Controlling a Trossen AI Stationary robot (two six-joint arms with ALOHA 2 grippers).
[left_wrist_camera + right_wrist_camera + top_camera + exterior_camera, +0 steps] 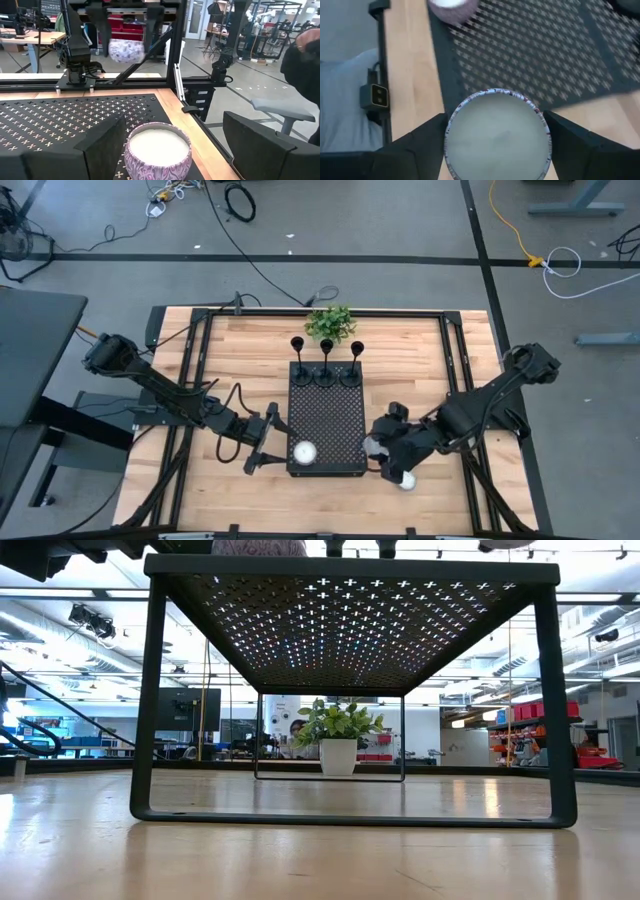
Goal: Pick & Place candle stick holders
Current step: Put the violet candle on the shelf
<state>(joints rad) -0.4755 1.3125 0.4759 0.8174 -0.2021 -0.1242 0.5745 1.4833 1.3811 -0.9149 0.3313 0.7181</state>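
Three black candle stick holders (pixel 325 360) stand upright in a row along the far edge of the black perforated tray (pixel 330 415), bases on the tray, just in front of the small potted plant (pixel 331 323). Neither gripper is near them. Left gripper (pixel 268 442) is at the tray's near-left corner, fingers spread wide on either side of a white candle in a patterned tin (pixel 157 150) that sits on the tray; fingers not closed on it. Right gripper (pixel 392 462) is at the tray's near-right edge, over the wood table (pixel 230 360), fingers clamped on a second patterned-tin candle (pixel 497 134), held between both pads. In the low view the tray shows as a raised stand, with the plant visible beneath it.
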